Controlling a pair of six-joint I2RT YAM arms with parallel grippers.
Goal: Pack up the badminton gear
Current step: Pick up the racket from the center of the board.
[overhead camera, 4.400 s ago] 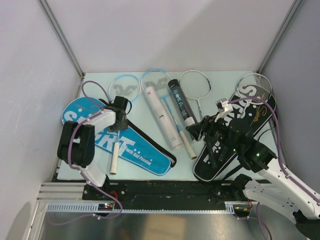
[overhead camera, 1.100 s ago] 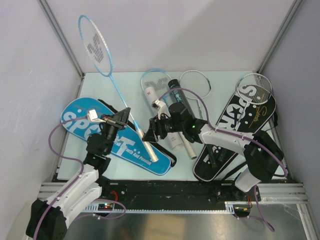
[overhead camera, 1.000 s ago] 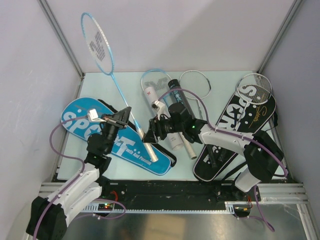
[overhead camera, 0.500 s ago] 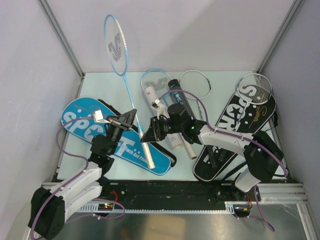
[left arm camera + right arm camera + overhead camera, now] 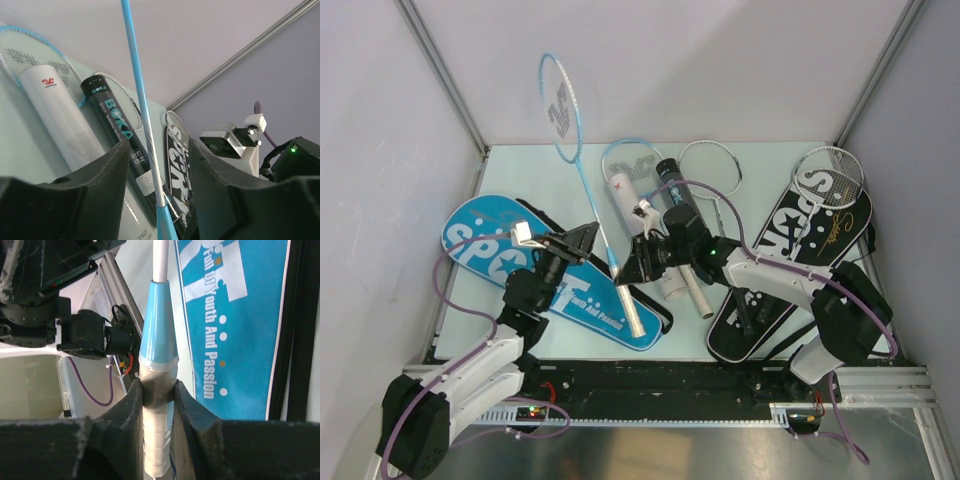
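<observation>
Top external view: the blue racket (image 5: 595, 215) has swung more upright, handle clamped in the right pincer (image 5: 628, 275), left pincer (image 5: 585, 238) wide around its shaft, seemingly lining up over the blue cover (image 5: 480, 235).

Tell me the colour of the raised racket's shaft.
Light blue: the raised racket shows its shaft best in the left wrist view.

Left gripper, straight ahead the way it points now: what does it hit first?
Probably the shaft of the light-blue racket, which crosses the gap of the open left gripper. The black BOKA tube lies behind it, though depth is unclear.
</observation>
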